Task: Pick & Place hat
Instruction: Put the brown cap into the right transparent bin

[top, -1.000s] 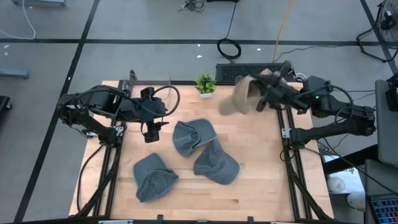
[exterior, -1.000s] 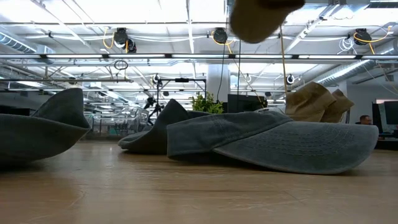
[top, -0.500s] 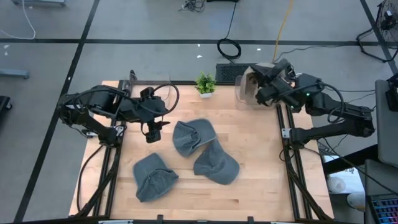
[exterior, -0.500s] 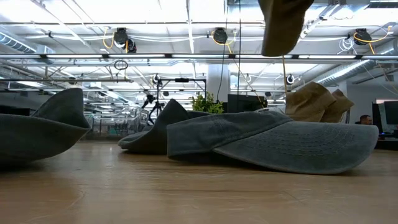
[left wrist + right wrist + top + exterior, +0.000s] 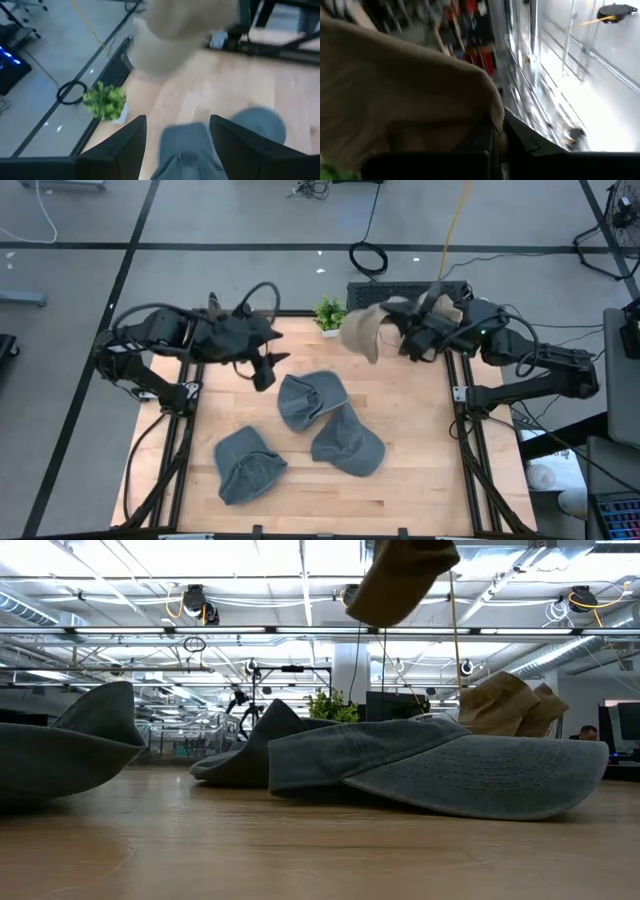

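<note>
My right gripper (image 5: 408, 335) is shut on a tan hat (image 5: 365, 332) and holds it in the air over the table's far edge, near the small plant (image 5: 330, 315). In the low view the tan hat (image 5: 400, 580) hangs high above the table. Three grey hats (image 5: 308, 398) (image 5: 348, 445) (image 5: 248, 465) lie on the wooden tabletop. My left gripper (image 5: 270, 375) is open, raised above the table just left of the nearest grey hat; its wrist view shows that grey hat (image 5: 185, 150) between the open fingers, farther off. My right gripper pinches the tan hat at its edge (image 5: 492, 112), one finger (image 5: 520, 140) showing beside the cloth. The hat is lifted clear and reaches out from the fingers toward the table's left. The hat itself hides the other finger.
More tan hats (image 5: 510, 705) are piled at the table's far right corner. The potted plant (image 5: 105, 100) stands at the far edge. Black frame rails run along both sides of the table. Bare wood shows along the near edge.
My right gripper has swung the tan hat around in the air: it first turned toward the far right corner, then came back and carried the hat toward the table's left, nearer the plant. My left gripper has risen and shifted toward the table's far edge, and has tipped.
</note>
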